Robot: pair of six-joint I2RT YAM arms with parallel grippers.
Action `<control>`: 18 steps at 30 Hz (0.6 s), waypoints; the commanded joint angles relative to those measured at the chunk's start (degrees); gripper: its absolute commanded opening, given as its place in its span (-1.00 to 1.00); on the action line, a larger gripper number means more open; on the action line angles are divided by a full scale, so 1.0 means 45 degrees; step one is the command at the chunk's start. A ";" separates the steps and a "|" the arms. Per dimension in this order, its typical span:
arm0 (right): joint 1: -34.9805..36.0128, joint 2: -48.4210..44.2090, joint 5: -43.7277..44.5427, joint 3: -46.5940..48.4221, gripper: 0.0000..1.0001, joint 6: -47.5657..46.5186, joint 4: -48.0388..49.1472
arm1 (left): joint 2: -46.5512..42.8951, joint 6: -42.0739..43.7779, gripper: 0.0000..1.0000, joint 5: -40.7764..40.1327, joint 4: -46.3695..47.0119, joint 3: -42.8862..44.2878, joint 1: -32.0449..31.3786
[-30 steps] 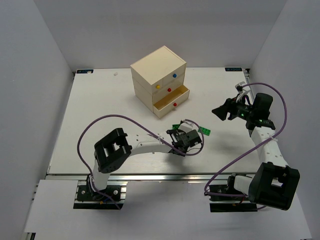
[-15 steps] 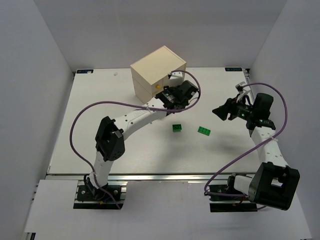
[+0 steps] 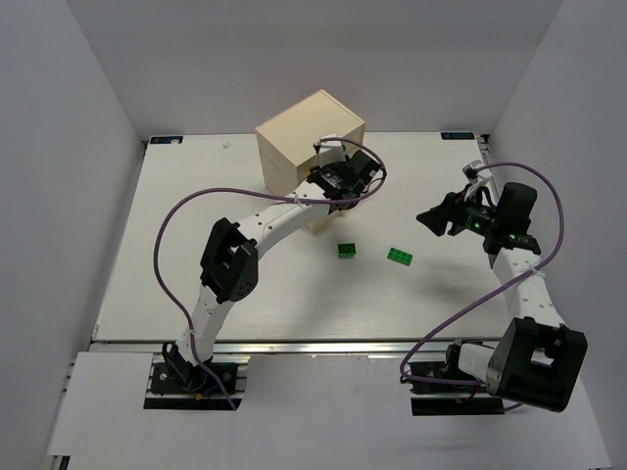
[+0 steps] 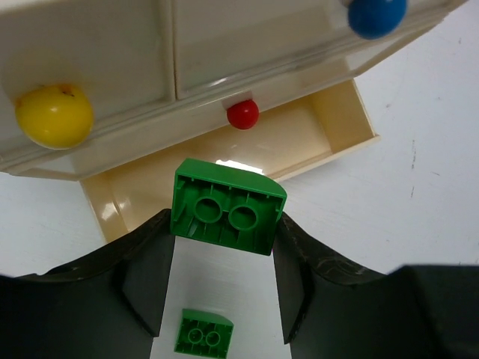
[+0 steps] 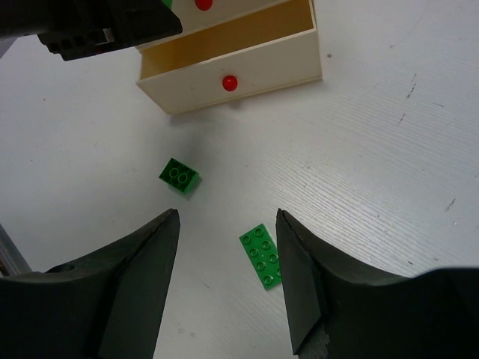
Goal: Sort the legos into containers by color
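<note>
Three green legos are in sight. One green brick (image 4: 228, 207) is pinched by its smooth side walls in the left tool (image 4: 224, 228), hollow underside toward the wrist camera. It sits mid-frame, in front of the pulled-out bottom drawer (image 4: 329, 131) of the cream chest (image 3: 309, 127). A red knob (image 4: 243, 114) shows just above the brick, a yellow knob (image 4: 54, 114) at the left and a blue knob (image 4: 376, 13) at the upper right. Whether the brick hangs squarely over the drawer's cavity is hard to tell from these angles.

A square green brick (image 5: 179, 175) and a flat green plate (image 5: 263, 256) lie apart on the worktop (image 3: 196, 196), in the centre and lower centre of the right wrist view. The right tool (image 5: 228, 221) hovers above them, spread wide and holding nothing.

These pieces are probably very light, rigid and slick. They are likely best taken on two opposite flat sides rather than the studs, and the thin plate across its long edges.
</note>
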 commanded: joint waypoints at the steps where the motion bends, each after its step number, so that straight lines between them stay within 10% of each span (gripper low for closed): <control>1: -0.0070 -0.0138 -0.0277 -0.0012 0.20 0.0016 0.0272 | -0.0518 -0.1441 -0.90 -0.0313 0.0026 -0.0389 0.0102; 11: -0.0206 -0.0157 -0.0433 -0.0031 0.21 0.0056 0.0272 | -0.0206 -0.2185 -0.79 -0.0020 0.0124 -0.0761 0.0356; 18: -0.0245 -0.0118 -0.0530 -0.0012 0.23 0.0075 0.0233 | -0.0264 -0.2302 -0.14 0.0097 0.0261 -0.1112 0.0473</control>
